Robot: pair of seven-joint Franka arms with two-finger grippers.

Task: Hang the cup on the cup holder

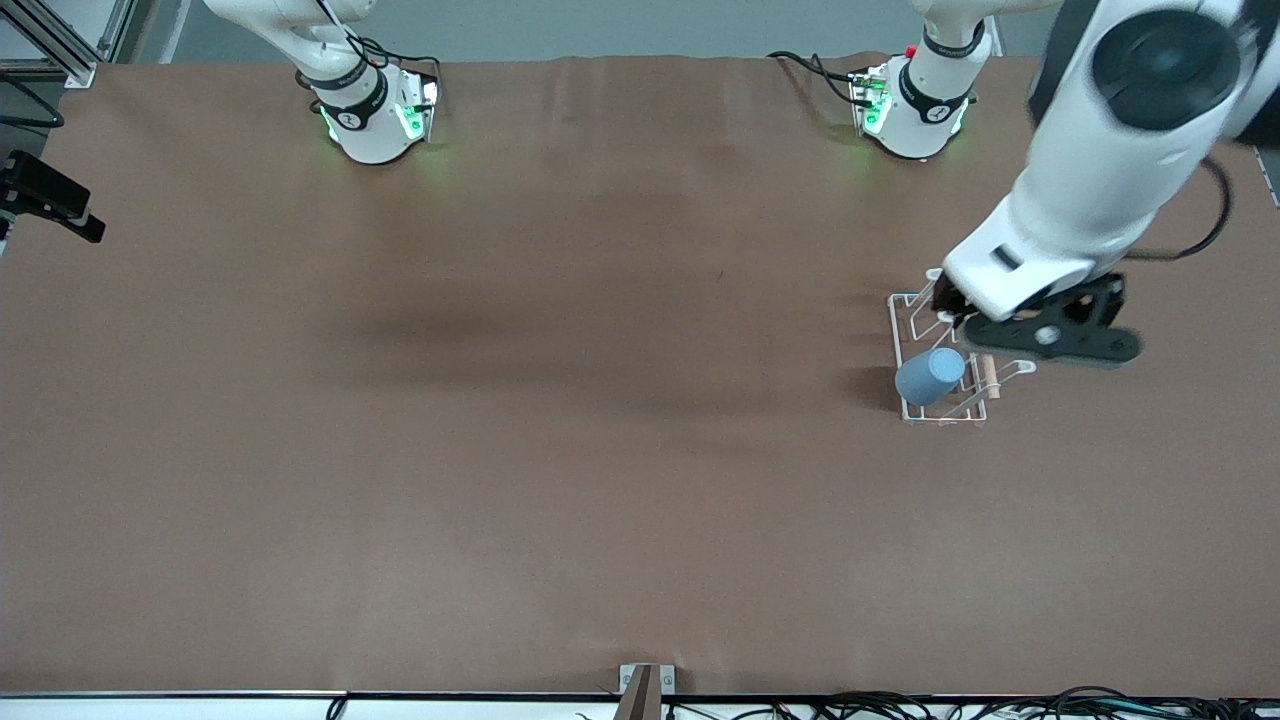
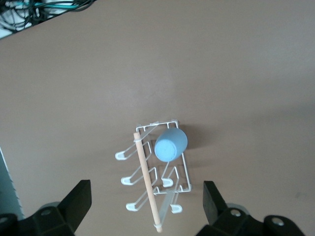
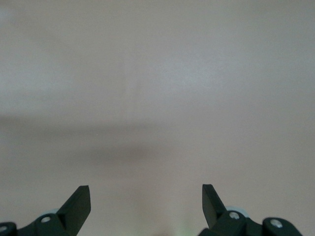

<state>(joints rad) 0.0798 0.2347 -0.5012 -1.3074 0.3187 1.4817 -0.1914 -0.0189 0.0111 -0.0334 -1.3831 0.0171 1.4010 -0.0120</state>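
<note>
The light-blue cup (image 1: 930, 375) (image 2: 171, 144) sits tilted over a prong of the cup holder, closed end up. That prong is at the holder's end nearer the front camera. The cup holder (image 1: 897, 345) (image 2: 185, 169) is a white wire rack with a wooden rod (image 1: 988, 377) (image 2: 146, 182) along its top, standing toward the left arm's end of the table. My left gripper (image 1: 950, 305) (image 2: 147, 189) hangs open above the rack, holding nothing and clear of the cup. My right gripper (image 3: 146, 191) is open and empty over bare brown table; the front view shows that arm's base, and the gripper's black fingers at the far left edge, where it waits.
Brown cloth (image 1: 560, 400) covers the table. Cables (image 1: 1000, 705) lie along the edge nearest the front camera, and a small bracket (image 1: 645, 690) stands at its middle. The left arm's bulky forearm (image 1: 1100, 150) hangs over the rack's surroundings.
</note>
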